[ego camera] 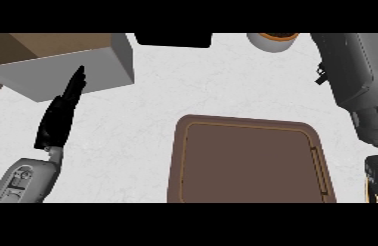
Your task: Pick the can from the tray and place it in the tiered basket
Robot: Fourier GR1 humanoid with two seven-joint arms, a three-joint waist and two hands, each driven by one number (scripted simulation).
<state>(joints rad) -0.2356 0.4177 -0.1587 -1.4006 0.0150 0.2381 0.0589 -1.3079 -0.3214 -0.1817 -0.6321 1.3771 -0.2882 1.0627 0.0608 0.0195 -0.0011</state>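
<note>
Left robot hand (60,112) at the left of the frame, fingers straight and pressed together, pointing up toward the box (70,60) in the upper left. The fingertips overlap the box's lower edge from this angle, but whether they touch it I cannot tell. Its grey forearm (26,181) comes in at the lower left corner. The brown tray (251,160) lies on the white counter (221,80) in the lower middle, with a raised rim all round. Over on the right, the right forearm (345,72) fills the upper right and slants down to the right edge. Below it, just right of the tray, there's a black sliver at the edge: a round dark object (373,172), cut by the frame, with a streak of orange on it. Whether the right robot hand is spread or closed, I cannot tell. As for the can, I cannot pick it out for certain, and whether that orange streak is it I cannot tell. At the top edge sit a round white pot (273,44) with an orange rim and, left of it, a black block (173,39), both cut off
</note>
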